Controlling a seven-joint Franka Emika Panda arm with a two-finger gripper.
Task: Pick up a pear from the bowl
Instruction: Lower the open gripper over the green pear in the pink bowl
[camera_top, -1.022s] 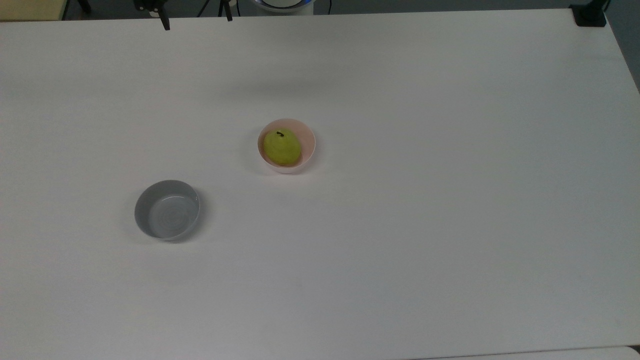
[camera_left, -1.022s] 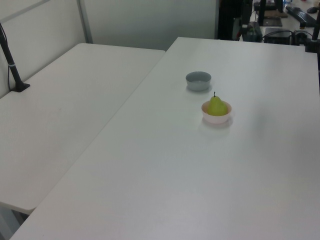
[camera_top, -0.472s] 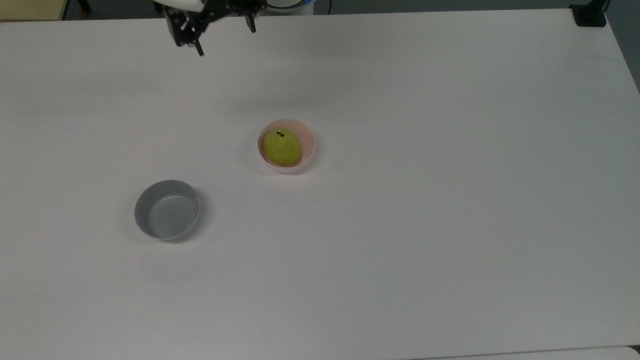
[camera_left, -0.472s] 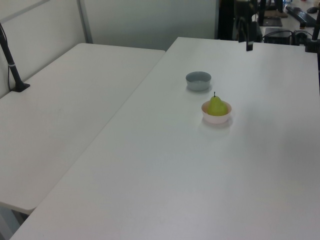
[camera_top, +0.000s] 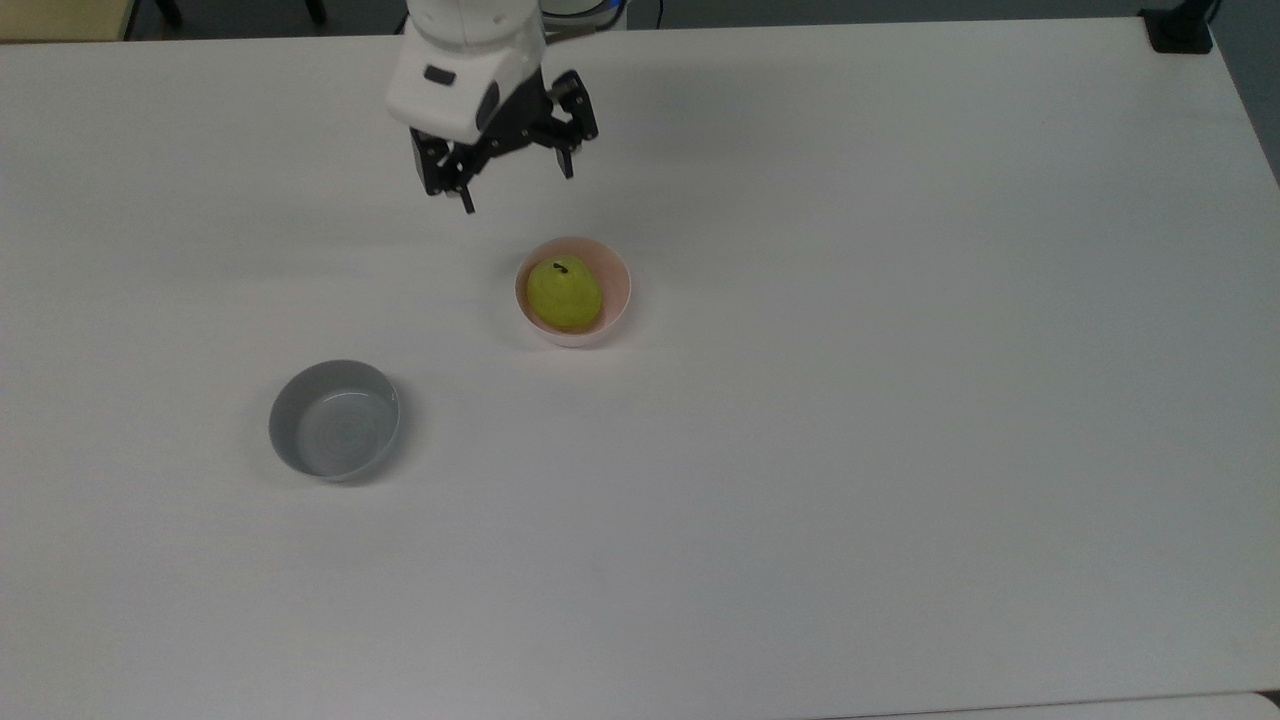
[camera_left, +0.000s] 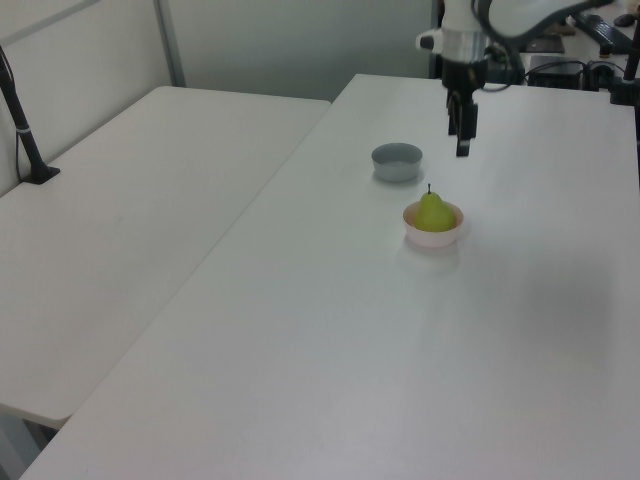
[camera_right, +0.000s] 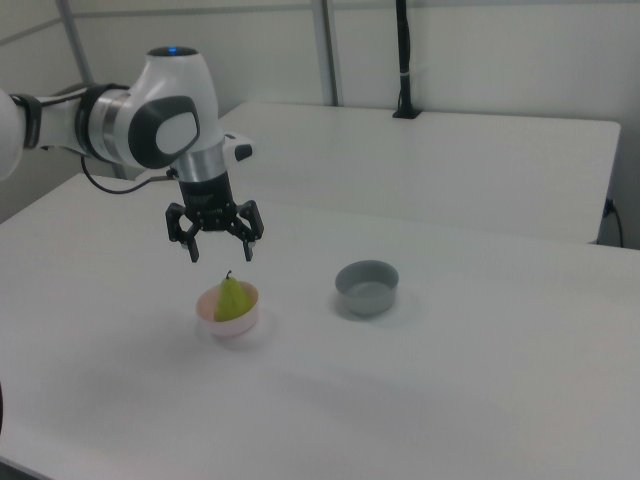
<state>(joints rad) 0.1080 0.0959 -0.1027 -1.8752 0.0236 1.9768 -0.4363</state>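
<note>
A yellow-green pear (camera_top: 565, 294) (camera_left: 433, 212) (camera_right: 232, 298) with a dark stem stands upright in the pale pink bowl (camera_top: 613, 305) (camera_left: 432, 238) (camera_right: 228, 323) near the middle of the white table. My gripper (camera_top: 515, 190) (camera_left: 464, 148) (camera_right: 221, 250) hangs open and empty in the air, its black fingers spread wide. In the top view it is above and a little left of the bowl. In the right view it hovers just over the pear's stem, apart from it.
An empty grey bowl (camera_top: 334, 420) (camera_left: 397, 161) (camera_right: 367, 287) sits at the top view's lower left of the pink bowl. A second white table (camera_left: 130, 230) adjoins on the left view's left, with a black post (camera_left: 25, 125) on it.
The arm has swung in from the table's far edge toward the pink bowl, the gripper staying open. Pear and both bowls have not moved.
</note>
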